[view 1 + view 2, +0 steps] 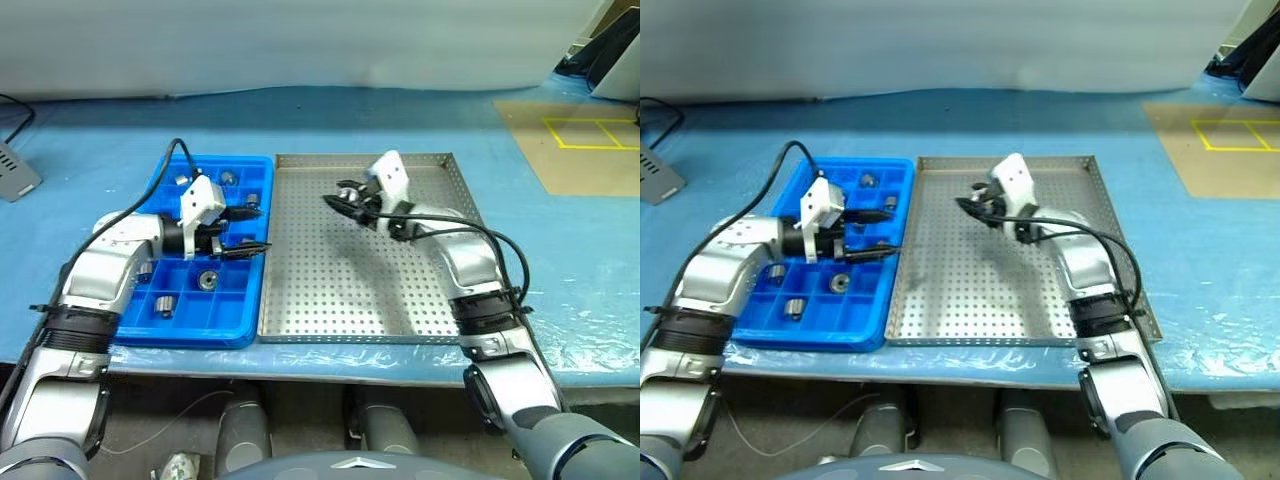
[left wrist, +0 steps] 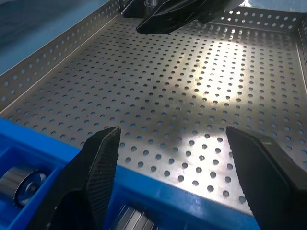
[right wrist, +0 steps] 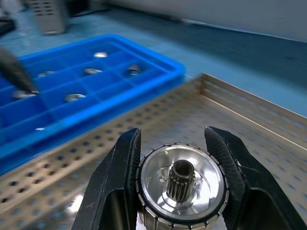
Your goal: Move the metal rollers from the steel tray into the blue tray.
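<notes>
Silver splined roller [image 3: 181, 186] pinched in the right gripper [image 1: 347, 197] above the steel tray [image 1: 330, 300], left gripper [image 1: 247, 232] spread empty over the blue tray [image 1: 190, 330], several rollers [image 1: 208, 279] in its compartments.

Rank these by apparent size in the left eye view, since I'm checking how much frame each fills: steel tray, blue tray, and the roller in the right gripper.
1. steel tray, clearly largest.
2. blue tray, narrower.
3. roller held in the right gripper, by far smallest, partly hidden.
</notes>
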Controlling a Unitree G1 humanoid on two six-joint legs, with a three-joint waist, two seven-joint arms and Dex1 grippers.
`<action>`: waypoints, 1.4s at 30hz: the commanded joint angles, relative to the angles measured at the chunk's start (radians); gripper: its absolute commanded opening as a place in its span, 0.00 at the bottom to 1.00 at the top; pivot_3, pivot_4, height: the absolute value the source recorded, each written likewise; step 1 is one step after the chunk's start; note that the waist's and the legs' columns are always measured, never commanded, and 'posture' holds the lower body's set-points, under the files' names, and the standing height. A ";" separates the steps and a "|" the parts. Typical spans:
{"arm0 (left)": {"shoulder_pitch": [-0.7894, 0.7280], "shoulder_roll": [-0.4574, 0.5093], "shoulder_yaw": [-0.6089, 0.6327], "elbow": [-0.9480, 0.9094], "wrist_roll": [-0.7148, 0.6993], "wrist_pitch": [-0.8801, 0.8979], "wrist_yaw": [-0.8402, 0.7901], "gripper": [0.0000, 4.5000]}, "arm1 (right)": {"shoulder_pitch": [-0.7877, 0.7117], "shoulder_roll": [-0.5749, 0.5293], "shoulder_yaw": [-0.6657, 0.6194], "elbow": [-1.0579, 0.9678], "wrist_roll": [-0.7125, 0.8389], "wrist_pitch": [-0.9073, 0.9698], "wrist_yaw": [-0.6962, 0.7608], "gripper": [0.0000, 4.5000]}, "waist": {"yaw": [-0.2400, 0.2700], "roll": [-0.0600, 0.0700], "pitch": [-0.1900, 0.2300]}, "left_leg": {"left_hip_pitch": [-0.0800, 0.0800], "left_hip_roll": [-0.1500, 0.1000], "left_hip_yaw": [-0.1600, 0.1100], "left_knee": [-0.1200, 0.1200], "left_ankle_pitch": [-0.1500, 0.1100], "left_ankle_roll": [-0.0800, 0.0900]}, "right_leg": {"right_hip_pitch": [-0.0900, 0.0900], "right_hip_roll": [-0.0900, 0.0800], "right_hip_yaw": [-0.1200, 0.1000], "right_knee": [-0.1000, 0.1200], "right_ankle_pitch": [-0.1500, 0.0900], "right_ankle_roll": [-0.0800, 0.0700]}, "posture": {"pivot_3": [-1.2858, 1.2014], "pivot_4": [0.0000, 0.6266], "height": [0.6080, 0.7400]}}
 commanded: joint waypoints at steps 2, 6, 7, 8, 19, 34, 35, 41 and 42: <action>0.052 0.050 0.095 -0.061 -0.019 -0.003 0.042 0.83 | -0.056 0.034 0.092 0.000 0.029 0.006 0.120 0.38 | 0.016 0.000 0.000 | -0.001 0.000 0.000 -0.001 0.000 0.000 | 0.000 0.000 0.000 -0.001 0.000 0.000 | 0.50 0.24 1.00; 0.156 0.078 0.157 -0.176 -0.044 0.041 0.087 0.83 | -0.094 0.072 0.147 0.021 0.034 0.015 0.186 0.38 | 0.030 0.000 0.000 | -0.001 0.000 0.000 -0.002 0.000 0.000 | 0.000 0.000 -0.001 -0.001 0.000 0.000 | 0.55 0.24 1.00; 0.195 0.083 0.175 -0.217 -0.053 0.057 0.103 0.83 | -0.106 0.081 0.160 0.032 0.031 0.015 0.200 0.38 | 0.035 0.000 0.000 | -0.001 0.000 -0.001 -0.003 0.001 -0.001 | -0.001 -0.001 -0.001 -0.002 0.000 0.000 | 0.55 0.24 1.00; 0.231 0.087 0.192 -0.254 -0.060 0.073 0.117 0.83 | -0.114 0.090 0.171 0.041 0.029 0.019 0.211 0.38 | 0.038 0.000 0.000 | -0.001 0.000 -0.001 -0.005 0.001 -0.002 | -0.001 -0.001 -0.002 -0.002 0.000 0.000 | 0.56 0.24 1.00; 0.514 0.087 0.344 -0.549 -0.142 0.209 0.255 0.83 | -0.069 0.153 0.243 0.003 0.091 0.206 0.283 0.38 | 0.110 0.000 0.000 | 0.000 0.001 -0.002 -0.012 0.003 -0.005 | -0.002 -0.001 -0.004 -0.003 -0.002 -0.001 | 0.63 0.24 1.00; 0.529 0.057 0.306 -0.691 -0.201 0.276 0.384 0.83 | -0.041 0.244 0.302 0.005 0.085 0.240 0.269 0.38 | 0.141 0.000 0.000 | 0.000 0.003 -0.005 -0.014 0.003 -0.006 | -0.003 -0.001 -0.003 -0.003 -0.003 0.001 | 0.67 0.24 1.00; 0.525 0.055 0.297 -0.701 -0.200 0.279 0.392 0.83 | -0.044 0.243 0.303 0.008 0.085 0.241 0.273 0.38 | 0.142 0.000 0.000 | 0.000 0.003 -0.005 -0.014 0.003 -0.006 | -0.003 -0.001 -0.003 -0.003 -0.003 0.001 | 0.67 0.24 1.00; 0.485 0.035 0.234 -0.744 -0.203 0.291 0.441 0.83 | -0.068 0.239 0.304 0.034 0.066 0.201 0.281 0.66 | 0.144 0.000 0.000 | 0.000 0.002 -0.006 -0.014 0.004 -0.007 | -0.003 0.000 -0.004 -0.002 -0.003 0.002 | 0.66 0.24 1.00; 0.482 0.033 0.230 -0.744 -0.203 0.291 0.445 0.83 | -0.073 0.239 0.302 0.044 0.062 0.198 0.277 0.73 | 0.143 0.000 0.000 | 0.000 0.002 -0.006 -0.014 0.004 -0.008 | -0.003 0.000 -0.004 -0.002 -0.004 0.003 | 0.66 0.24 1.00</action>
